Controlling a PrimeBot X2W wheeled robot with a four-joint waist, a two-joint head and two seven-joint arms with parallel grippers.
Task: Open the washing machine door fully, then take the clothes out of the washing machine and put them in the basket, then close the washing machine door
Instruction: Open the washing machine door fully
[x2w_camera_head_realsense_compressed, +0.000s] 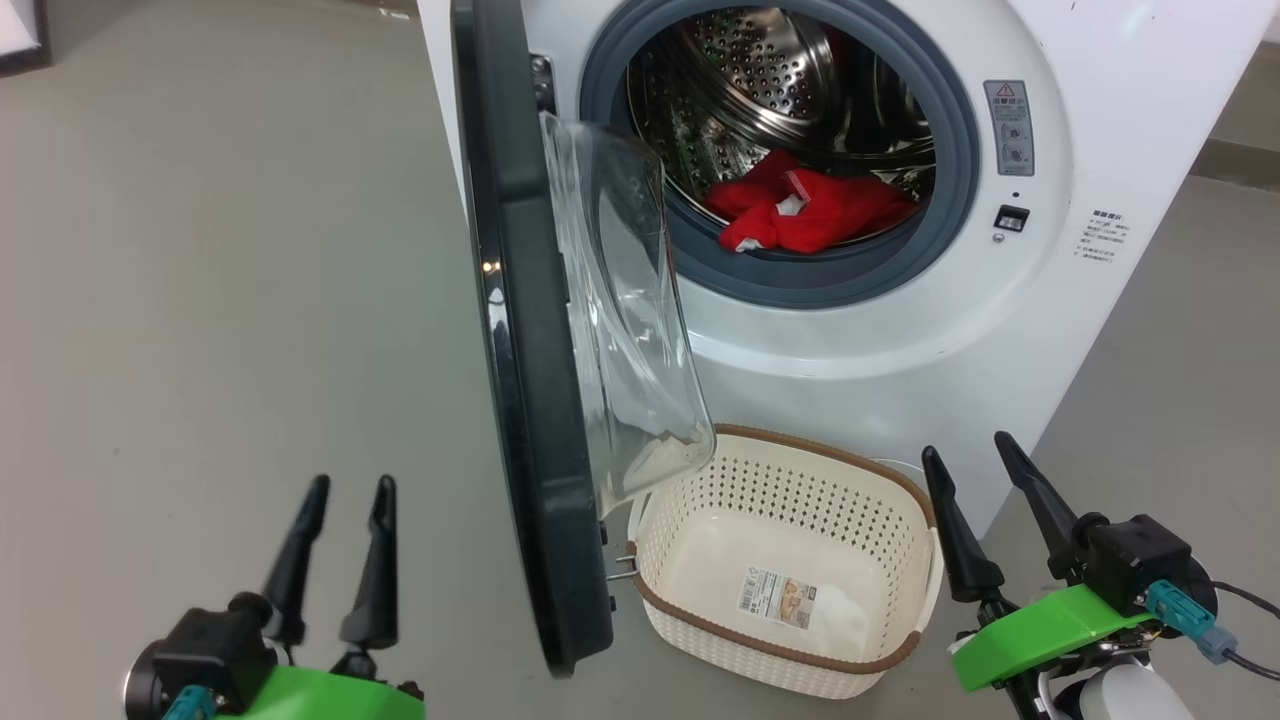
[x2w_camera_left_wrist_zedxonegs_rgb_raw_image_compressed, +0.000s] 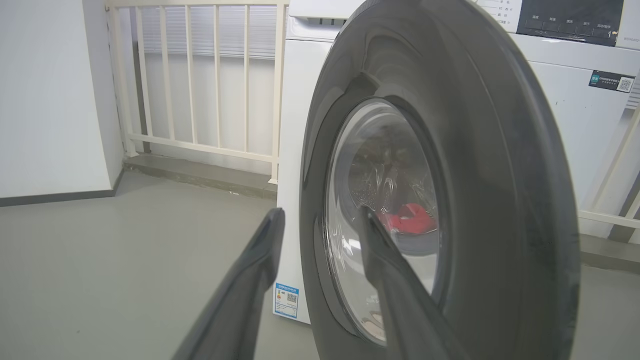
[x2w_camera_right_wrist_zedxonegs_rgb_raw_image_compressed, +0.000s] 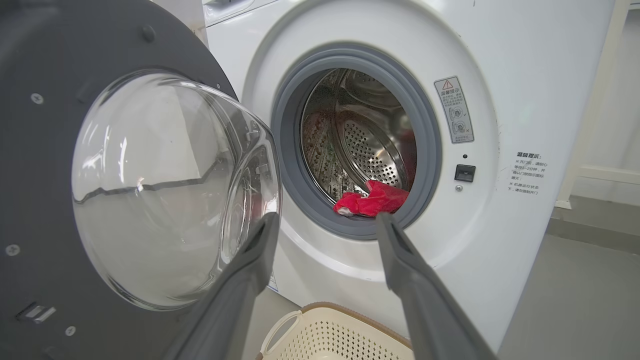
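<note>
So the washing machine door (x2w_camera_head_realsense_compressed: 520, 330) is swung out to roughly a right angle with the front of the washing machine (x2w_camera_head_realsense_compressed: 1000, 330). It's hinged on the machine's left side, so from the head view you're looking at its black rim pretty much edge-on. The clear glass bowl bulges out to the right and hangs over the left end of the basket (x2w_camera_head_realsense_compressed: 790, 490).

The basket sits on the grey floor (x2w_camera_head_realsense_compressed: 200, 300) just in front of the machine, right under the opening, and you can see a paper label on its bottom. The clothes (x2w_camera_head_realsense_compressed: 810, 215) are in the drum, a red heap lying low at the front, just behind the grey rubber ring (x2w_camera_head_realsense_compressed: 955, 150).

The left gripper (x2w_camera_head_realsense_compressed: 352, 482) is at the lower left, on the outer side of the door and not touching it. Its jaws are a little way apart with nothing between them. From the left wrist view they point at the door's outer face, the red stuff shows through the glass, and there's a white railing (x2w_camera_left_wrist_zedxonegs_rgb_raw_image_compressed: 200, 75) behind the machine.

The right gripper (x2w_camera_head_realsense_compressed: 966, 446) is at the lower right, just beside the basket's right end. Its jaws are spread wider, with nothing in them either. From the right wrist view they point toward the open drum, with the basket's rim just below.
</note>
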